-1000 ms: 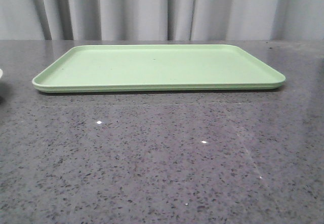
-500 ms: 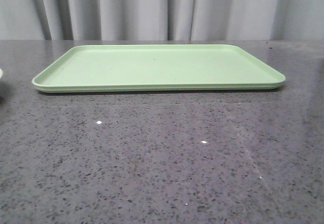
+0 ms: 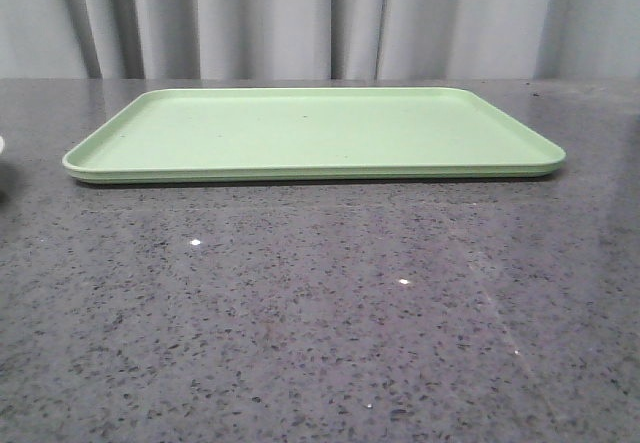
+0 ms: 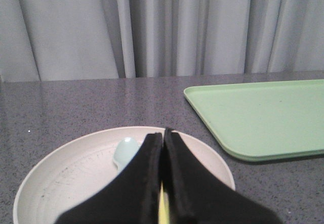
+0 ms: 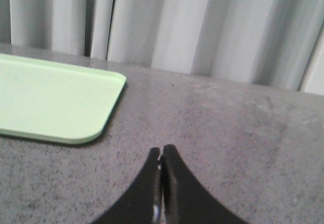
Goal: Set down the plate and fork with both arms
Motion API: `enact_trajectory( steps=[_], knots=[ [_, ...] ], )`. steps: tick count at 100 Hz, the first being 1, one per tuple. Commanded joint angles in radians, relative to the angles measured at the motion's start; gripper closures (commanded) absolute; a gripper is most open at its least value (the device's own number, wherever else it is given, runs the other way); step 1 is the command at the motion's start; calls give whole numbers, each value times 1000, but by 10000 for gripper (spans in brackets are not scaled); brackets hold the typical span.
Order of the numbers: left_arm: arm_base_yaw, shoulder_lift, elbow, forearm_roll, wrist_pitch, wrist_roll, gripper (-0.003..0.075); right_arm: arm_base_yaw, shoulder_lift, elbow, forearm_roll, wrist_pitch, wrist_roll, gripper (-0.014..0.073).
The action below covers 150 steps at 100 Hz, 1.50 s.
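At the far left edge of the front view, only a sliver of the cream-white plate [image 3: 1,145] shows on the speckled grey table [image 3: 320,303], just left of the light-green tray's near-left corner and apart from it. From the left wrist camera the plate [image 4: 66,168] is seen only in part, round and shallow, lying flat on the table with the left gripper [image 4: 163,133] directly over it. Its two black fingers [image 4: 144,173] are pressed together, and a thin yellow strip shows at the seam between them, but they hold nothing. A pale blue-green spoon-like utensil [image 4: 125,152] lies in the plate, its bowl peeking out beside the fingers. The rectangular tray [image 3: 310,133] sits flat toward the far middle of the table, with nothing on it, in front of a grey pleated curtain [image 3: 320,18]. To the tray's right, the right gripper [image 5: 162,153] hangs over bare tabletop near the tray's rounded corner, its jaws closed against each other with only a hairline gap and nothing visible between them.
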Motion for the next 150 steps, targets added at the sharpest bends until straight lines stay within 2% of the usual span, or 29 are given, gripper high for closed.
enact_trajectory(
  steps=[1, 35, 51, 61, 73, 87, 150],
  knots=[
    [-8, 20, -106, -15, 18, -8, 741, 3, 49, -108, -3, -18, -4, 713],
    [-8, 296, -473, -48, 391, -18, 741, 3, 335, -474, 14, 313, -4, 713],
    [-8, 451, -646, -74, 588, -18, 741, 3, 461, -645, 14, 518, -4, 713],
    [-8, 537, -732, -80, 700, -18, 741, 3, 525, -726, 22, 649, -4, 713],
    [-8, 622, -807, -109, 819, -18, 741, 3, 574, -780, 41, 729, -4, 713],
    [-8, 666, -832, -169, 865, -18, 741, 3, 580, -777, 45, 726, -4, 713],
    [-8, 674, -832, -171, 865, -18, 740, 3, 580, -777, 45, 721, -4, 710]
  ],
)
